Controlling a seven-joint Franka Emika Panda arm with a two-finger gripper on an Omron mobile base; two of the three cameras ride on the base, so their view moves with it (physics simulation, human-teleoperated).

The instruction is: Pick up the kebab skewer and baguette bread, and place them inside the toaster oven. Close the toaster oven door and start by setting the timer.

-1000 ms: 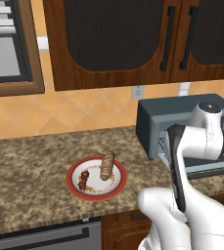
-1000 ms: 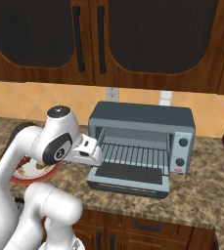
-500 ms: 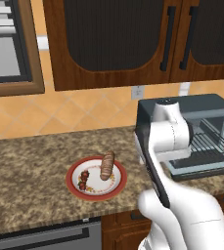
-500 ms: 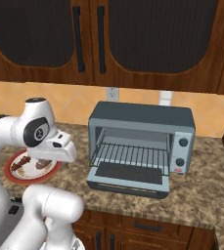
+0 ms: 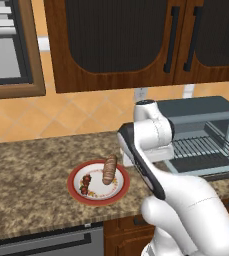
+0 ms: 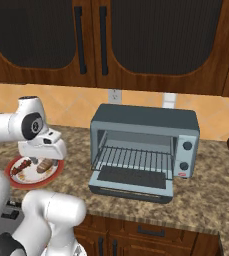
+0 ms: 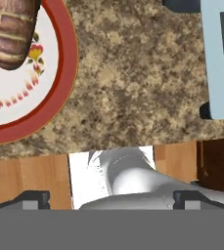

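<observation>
Currently the gripper (image 7: 111, 200) hangs over the granite counter (image 7: 133, 83) between the red-rimmed plate (image 5: 74, 181) and the toaster oven (image 6: 146, 145), jaws spread wide and empty. Both foods lie on the plate: the baguette bread (image 5: 109, 170) with the kebab skewer (image 5: 86, 183) just beside it. The toaster oven door (image 6: 131, 182) is dropped flat, rack exposed.

Judgement: step in hand is the approach to 1 of the 2 foods. Centre over the loaf, set the jaws across its short width, descend vertically, and close only once the fingers clear the plate rim.

A small red label below the oven's knobs, but no legible writing; knob markings too small to read.
</observation>
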